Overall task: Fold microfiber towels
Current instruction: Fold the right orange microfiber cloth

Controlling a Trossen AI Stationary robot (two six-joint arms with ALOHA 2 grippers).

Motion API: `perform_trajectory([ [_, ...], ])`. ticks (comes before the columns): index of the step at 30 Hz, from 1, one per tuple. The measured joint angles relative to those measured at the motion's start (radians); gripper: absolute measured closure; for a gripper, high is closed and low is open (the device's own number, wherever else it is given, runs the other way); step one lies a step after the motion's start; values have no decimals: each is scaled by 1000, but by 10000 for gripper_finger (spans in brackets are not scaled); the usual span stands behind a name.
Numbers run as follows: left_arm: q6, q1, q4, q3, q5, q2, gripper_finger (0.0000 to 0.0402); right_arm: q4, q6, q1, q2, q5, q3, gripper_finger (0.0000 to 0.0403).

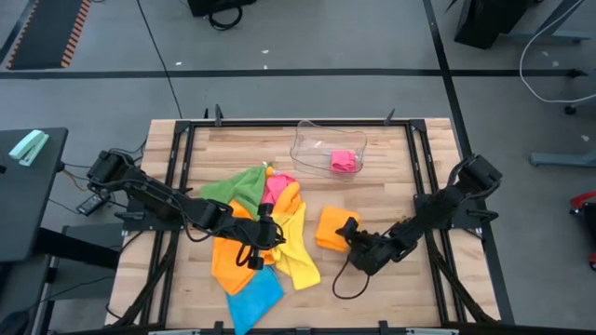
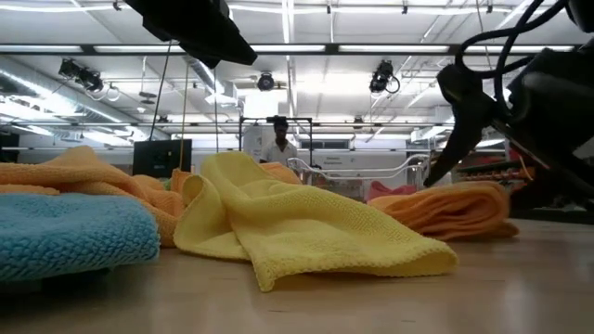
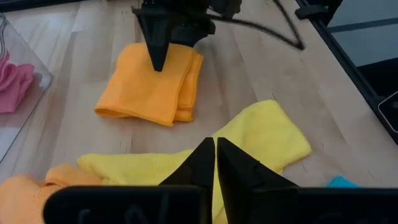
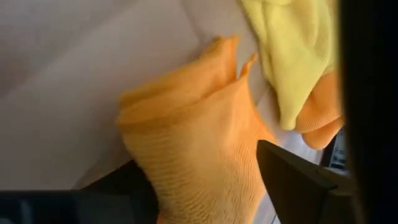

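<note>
**A:** Microfiber towels first, from the high view: where are they?

**B:** A loose heap (image 1: 256, 233) of green, pink, yellow, orange and blue lies mid-table. The folded orange towel (image 1: 331, 228) sits apart on the right side of the heap, and one pink towel (image 1: 344, 161) is in the clear tray (image 1: 312, 140). The right gripper (image 1: 348, 234) is at the folded towel's edge; the left gripper (image 1: 253, 251) hangs over the heap.

**A:** Low view?

**B:** The folded orange towel (image 2: 455, 209) lies flat and layered, its long axis running across the picture.

**A:** Left wrist view?

**B:** The left fingers (image 3: 202, 165) are pressed together over the yellow towel (image 3: 261, 134), and I see nothing held between them. The right arm's fingers (image 3: 158, 43) come down on the orange bundle's (image 3: 149, 84) far edge.

**A:** Right wrist view?

**B:** Its jaws are spread around the orange folds (image 4: 193, 137). I'd pinch all layers squarely, so the stack doesn't splay when moved.
</note>
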Motion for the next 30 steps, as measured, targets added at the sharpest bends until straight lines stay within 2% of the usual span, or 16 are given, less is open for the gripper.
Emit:
perform_trajectory([
  [5, -13, -5, 2, 0, 0, 0, 371, 55, 71, -3, -1, 3, 0, 240],
  [11, -20, -5, 7, 0, 0, 0, 380, 64, 247, -13, -24, 11, 0, 349],
  [14, -29, -5, 7, 0, 0, 0, 379, 64, 285, -9, -57, 7, 0, 385],
  [25, -45, -5, 13, 0, 0, 0, 369, 109, 563, 63, -303, -39, 0, 391],
  [30, -44, -4, 16, 0, 0, 0, 376, 163, 694, 92, -330, -157, 0, 390],
])
